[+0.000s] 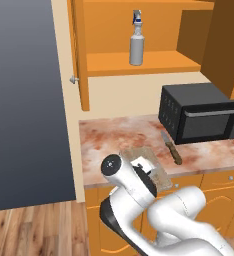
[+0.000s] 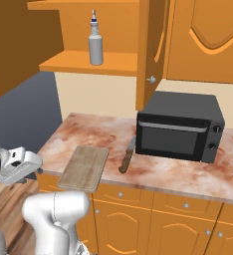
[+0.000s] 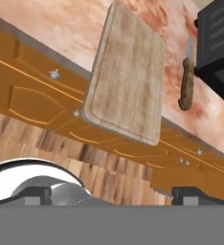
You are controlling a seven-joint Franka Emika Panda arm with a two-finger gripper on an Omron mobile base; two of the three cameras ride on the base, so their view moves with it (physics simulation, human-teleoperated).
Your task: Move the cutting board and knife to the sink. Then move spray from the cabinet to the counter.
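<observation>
The cutting board (image 2: 84, 167) (image 3: 128, 76) lies at the counter's (image 2: 88, 134) front edge and overhangs it a little. Part of the cutting board (image 1: 156, 172) sits behind my arm. The knife (image 2: 127, 157) (image 1: 172, 148) (image 3: 186, 82) rests just right of the board, blade pointing back toward the wall. My gripper (image 2: 33, 169) (image 3: 114, 195) hangs open in front of the counter, left of and slightly below the board, with nothing between its fingertips. The spray (image 1: 136, 44) (image 2: 95, 42) stands upright on the shelf of the open cabinet (image 1: 139, 65). The sink is out of view.
A black microwave (image 1: 199, 112) (image 2: 178, 132) stands on the counter right behind the knife. An open cabinet door (image 2: 151, 50) hangs above it. Orange base cabinets with knobs (image 2: 153, 219) run under the counter. Wooden floor (image 1: 34, 230) and a dark wall (image 1: 24, 100) lie left.
</observation>
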